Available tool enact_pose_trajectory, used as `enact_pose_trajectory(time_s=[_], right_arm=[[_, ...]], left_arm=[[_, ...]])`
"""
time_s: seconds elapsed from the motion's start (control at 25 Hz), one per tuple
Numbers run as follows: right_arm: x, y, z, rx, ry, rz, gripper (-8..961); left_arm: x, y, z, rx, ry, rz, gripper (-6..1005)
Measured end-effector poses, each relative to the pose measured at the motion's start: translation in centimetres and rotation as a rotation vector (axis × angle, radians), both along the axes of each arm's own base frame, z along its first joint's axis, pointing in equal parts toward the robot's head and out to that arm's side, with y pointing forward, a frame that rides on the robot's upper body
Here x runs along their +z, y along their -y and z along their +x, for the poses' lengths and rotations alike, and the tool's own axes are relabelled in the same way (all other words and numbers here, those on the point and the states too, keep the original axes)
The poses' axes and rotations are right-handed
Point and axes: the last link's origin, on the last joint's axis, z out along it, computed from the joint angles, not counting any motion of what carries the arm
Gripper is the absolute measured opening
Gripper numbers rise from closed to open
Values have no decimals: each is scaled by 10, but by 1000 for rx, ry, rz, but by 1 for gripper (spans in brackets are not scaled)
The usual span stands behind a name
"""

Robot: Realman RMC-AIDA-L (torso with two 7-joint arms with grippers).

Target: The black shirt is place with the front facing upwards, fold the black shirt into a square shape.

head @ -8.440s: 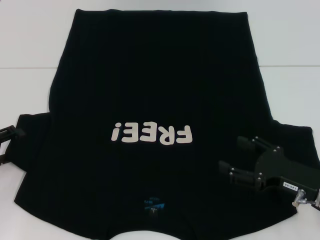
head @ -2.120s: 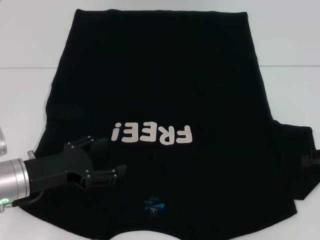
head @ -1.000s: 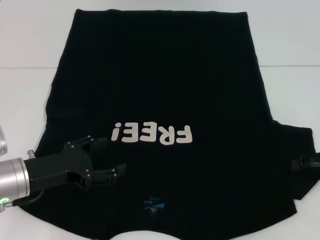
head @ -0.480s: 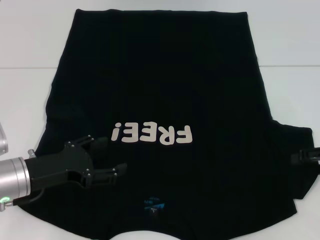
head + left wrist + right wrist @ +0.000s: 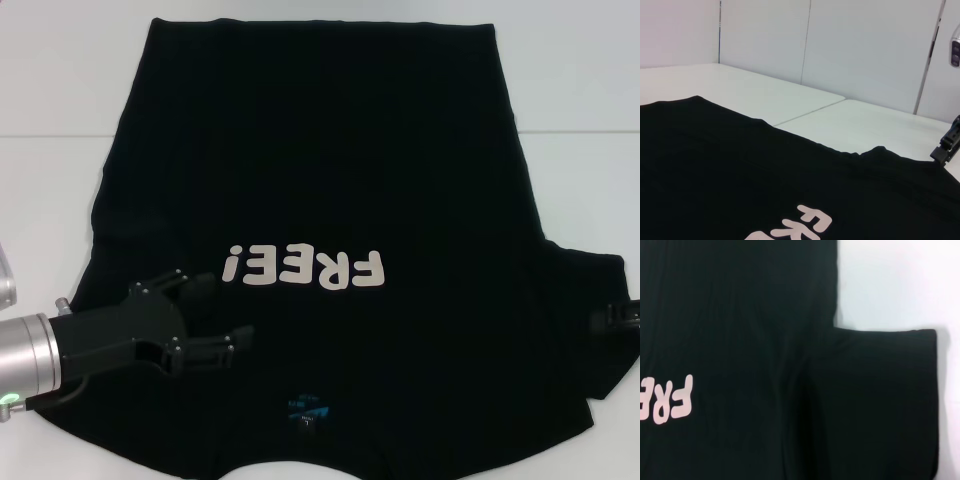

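Matt soft cloth black shirt [image 5: 320, 150]; smooth white table [image 5: 60, 90].

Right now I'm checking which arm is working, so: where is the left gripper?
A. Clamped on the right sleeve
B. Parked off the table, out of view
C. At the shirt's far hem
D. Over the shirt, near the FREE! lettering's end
D: in the head view the left gripper sits open over the black shirt, just below the "!" end of the lettering.

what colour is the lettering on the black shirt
Cream lettering on the black shirt, clearest in the head view.
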Motion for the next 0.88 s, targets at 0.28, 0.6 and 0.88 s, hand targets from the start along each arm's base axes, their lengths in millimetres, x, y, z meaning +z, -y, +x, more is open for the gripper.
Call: enact_pose_trajectory(time_s=[0.28,0.6,0.88], right_arm=[[-6,-2,-5,17,8,-20,897],[-8,-2,-5,19,22,-34,861],[-11,-3,-4,35,56,-51,790]], left_arm=[[0,-1,1,-2,0,0,937],[0,-1,1,-2,1,0,937],[1,-1,2,-4,8,6,937]])
